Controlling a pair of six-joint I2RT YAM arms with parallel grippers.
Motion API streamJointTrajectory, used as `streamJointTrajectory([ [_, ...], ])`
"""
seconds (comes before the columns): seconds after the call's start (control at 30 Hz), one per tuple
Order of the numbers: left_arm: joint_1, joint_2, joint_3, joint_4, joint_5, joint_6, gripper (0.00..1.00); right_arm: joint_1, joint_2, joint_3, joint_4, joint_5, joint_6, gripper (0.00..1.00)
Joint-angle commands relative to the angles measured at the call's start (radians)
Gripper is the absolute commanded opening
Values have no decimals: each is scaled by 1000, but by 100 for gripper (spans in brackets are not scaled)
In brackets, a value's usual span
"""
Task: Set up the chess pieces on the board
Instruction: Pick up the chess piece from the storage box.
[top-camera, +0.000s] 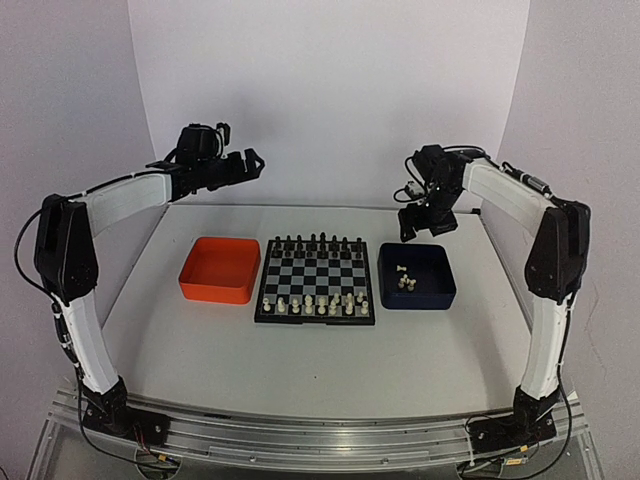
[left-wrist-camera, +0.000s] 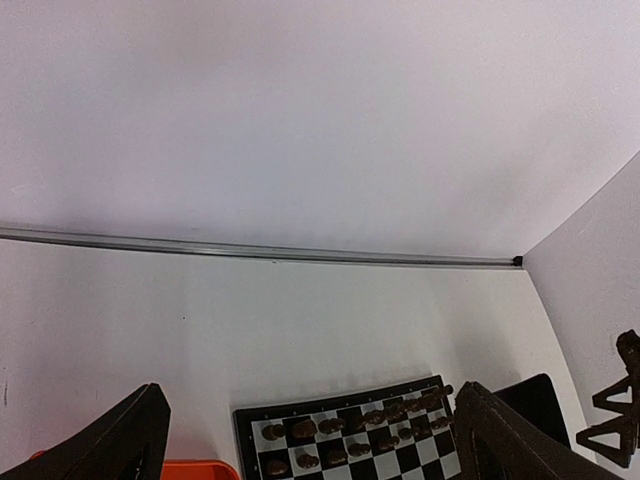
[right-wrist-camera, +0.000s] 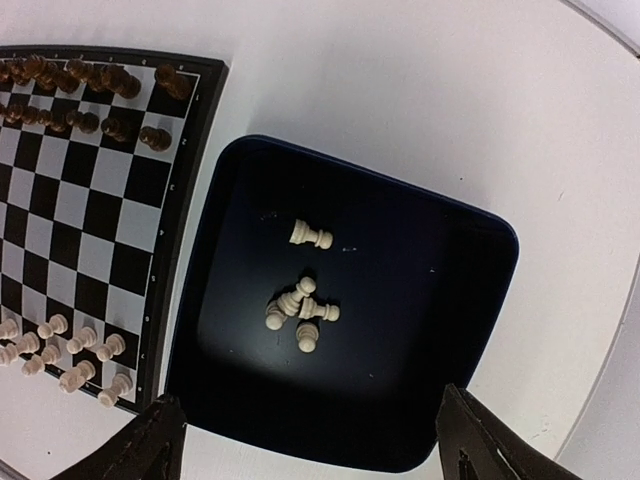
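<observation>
The right end effector (top-camera: 422, 228) hovers over a dark blue tray (right-wrist-camera: 420, 300), fingers spread wide and holding nothing. Cream chess pieces (right-wrist-camera: 300, 312) lie toppled in the tray, most tangled together and a lone piece (right-wrist-camera: 311, 236) apart. The board (top-camera: 316, 278) sits just beside it, its near rows partly filled. The lone piece looks the easiest to take, pinched across its narrow waist. The left end effector (top-camera: 250, 162) is open, raised beyond the orange tray (top-camera: 218, 268).

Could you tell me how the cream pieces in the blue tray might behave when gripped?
The cream pieces look small and rigid, so probably light. Most lie on their sides, so a nudge may roll them. Several touch, so gripping one likely shifts its neighbours.
</observation>
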Motion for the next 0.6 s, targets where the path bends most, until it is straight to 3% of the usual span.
streamJointTrajectory([
  [0.0,5,86,183,-62,-33,-34,100,-7,-22,-43,6,-52,-7,83],
  [0.23,5,127,258,-97,-101,-48,100,-21,25,-143,-6,-92,9,75],
  [0.57,6,169,294,-85,-125,-74,100,-42,155,-99,-27,-101,49,49],
])
